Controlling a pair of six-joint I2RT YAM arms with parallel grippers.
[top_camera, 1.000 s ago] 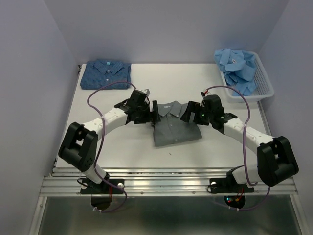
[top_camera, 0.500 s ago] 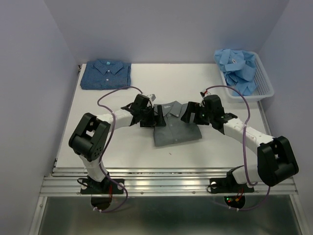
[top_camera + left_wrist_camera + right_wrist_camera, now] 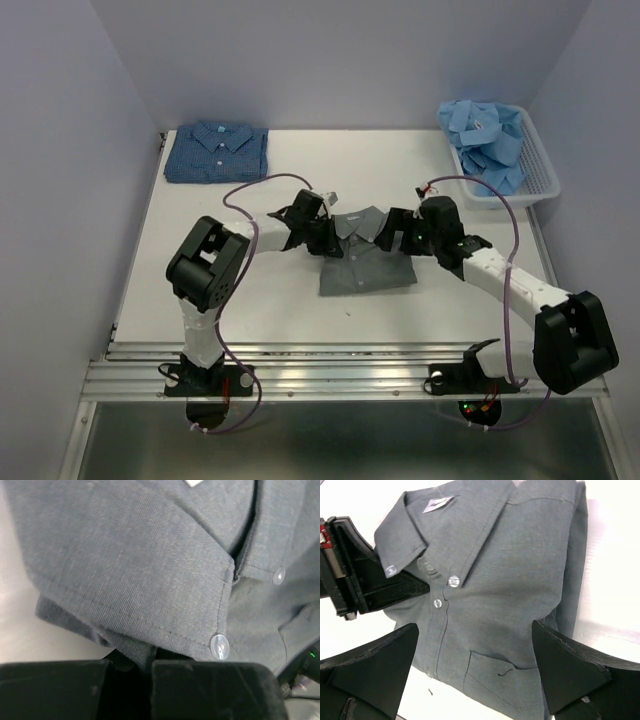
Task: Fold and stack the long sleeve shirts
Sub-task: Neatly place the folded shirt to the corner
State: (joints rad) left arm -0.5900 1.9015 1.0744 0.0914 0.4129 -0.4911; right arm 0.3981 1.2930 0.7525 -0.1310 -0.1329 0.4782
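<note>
A folded grey long sleeve shirt (image 3: 366, 262) lies mid-table, collar toward the far side. My left gripper (image 3: 322, 240) is at its left edge beside the collar. In the left wrist view this gripper (image 3: 150, 662) is shut, with a fold of the grey shirt (image 3: 150, 570) pinched between its pads. My right gripper (image 3: 396, 236) hovers over the shirt's right side. In the right wrist view it (image 3: 475, 630) stands wide open, its fingers straddling the grey shirt (image 3: 510, 580) and holding nothing. A dark blue patterned shirt (image 3: 217, 152) lies folded at the far left corner.
A white slatted basket (image 3: 541, 172) at the far right holds a heap of crumpled light blue shirts (image 3: 485, 140). The left gripper's black body (image 3: 360, 580) shows at the left of the right wrist view. Purple cables arch over both arms.
My left arm has pushed in toward the grey shirt's collar and its gripper has gone from open to shut on the shirt's left edge. The right gripper stayed open and shifted slightly right.
</note>
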